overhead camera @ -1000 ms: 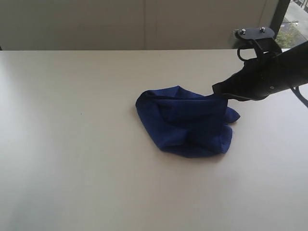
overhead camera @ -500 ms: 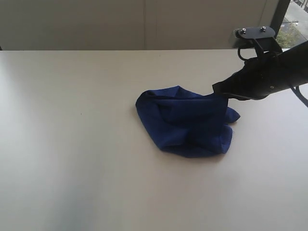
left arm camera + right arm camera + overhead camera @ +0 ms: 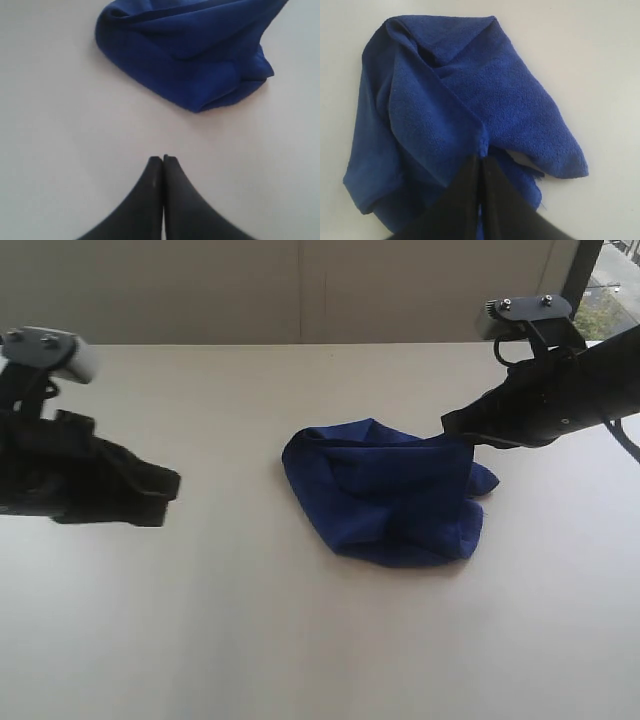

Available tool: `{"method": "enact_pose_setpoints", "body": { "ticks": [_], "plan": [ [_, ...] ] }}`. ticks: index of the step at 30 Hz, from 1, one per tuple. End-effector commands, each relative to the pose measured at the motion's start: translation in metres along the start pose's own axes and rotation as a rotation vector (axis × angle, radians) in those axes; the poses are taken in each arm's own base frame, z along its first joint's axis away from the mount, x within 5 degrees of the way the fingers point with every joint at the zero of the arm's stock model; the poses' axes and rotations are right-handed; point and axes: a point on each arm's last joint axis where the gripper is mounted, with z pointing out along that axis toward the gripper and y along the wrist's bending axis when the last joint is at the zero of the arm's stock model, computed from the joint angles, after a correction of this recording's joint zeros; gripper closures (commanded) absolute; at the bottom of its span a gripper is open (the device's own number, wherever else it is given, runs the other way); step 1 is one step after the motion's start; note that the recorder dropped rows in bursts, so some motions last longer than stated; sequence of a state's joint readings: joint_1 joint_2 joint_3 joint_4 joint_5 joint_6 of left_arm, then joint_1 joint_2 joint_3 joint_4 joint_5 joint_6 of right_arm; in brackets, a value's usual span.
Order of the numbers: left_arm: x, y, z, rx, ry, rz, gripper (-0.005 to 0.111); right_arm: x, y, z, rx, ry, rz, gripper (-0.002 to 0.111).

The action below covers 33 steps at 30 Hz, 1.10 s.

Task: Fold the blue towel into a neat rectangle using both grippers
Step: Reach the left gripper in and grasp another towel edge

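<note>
Exterior view: left arm (image 3: pixel 168 485) hovers over the table (image 3: pixel 250 640), jaws pressed together on nothing, well apart from the towel (image 3: pixel 385 500). The towel's crumpled mid-table and looks soft, light, floppy. Right arm (image 3: pixel 450 426) has its jaws pinched on the towel's edge. I'd grab a free corner with the left.

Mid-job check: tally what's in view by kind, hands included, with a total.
Towel: 1 (blue, crumpled)
Hands: 2 (left hand shut and clear of the towel; right hand pinching a towel edge)
Table: 1
Total: 4
</note>
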<state>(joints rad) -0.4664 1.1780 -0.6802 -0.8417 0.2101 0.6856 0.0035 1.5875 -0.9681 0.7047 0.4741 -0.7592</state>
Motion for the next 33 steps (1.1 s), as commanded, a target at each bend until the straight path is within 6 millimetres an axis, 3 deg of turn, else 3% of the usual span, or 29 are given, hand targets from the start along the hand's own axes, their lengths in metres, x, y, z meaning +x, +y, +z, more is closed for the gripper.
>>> {"method": "enact_pose_setpoints", "body": {
  "ticks": [1, 9, 18, 22, 28, 33],
  "plan": [
    [-0.018, -0.021, 0.038, 0.052, 0.028, 0.031, 0.107, 0.000, 0.001, -0.002, 0.001, -0.007, 0.006, 0.108],
    [-0.040, -0.049, 0.103, 0.118, 0.087, 0.095, 0.107, 0.006, -0.002, 0.011, -0.004, 0.036, 0.017, 0.108],
    [-0.041, -0.067, 0.163, 0.161, 0.156, 0.127, 0.106, 0.006, -0.008, 0.018, 0.022, 0.031, 0.025, 0.108],
    [-0.045, -0.076, 0.176, 0.195, 0.170, 0.139, 0.092, 0.006, -0.009, 0.018, 0.029, 0.025, 0.023, 0.108],
    [-0.051, -0.090, 0.189, 0.245, 0.177, 0.175, 0.061, 0.005, -0.009, 0.018, 0.033, 0.022, 0.023, 0.108],
    [-0.047, -0.091, 0.199, 0.239, 0.182, 0.192, 0.057, 0.005, -0.009, 0.018, 0.033, 0.022, 0.023, 0.108]
  ]
}}
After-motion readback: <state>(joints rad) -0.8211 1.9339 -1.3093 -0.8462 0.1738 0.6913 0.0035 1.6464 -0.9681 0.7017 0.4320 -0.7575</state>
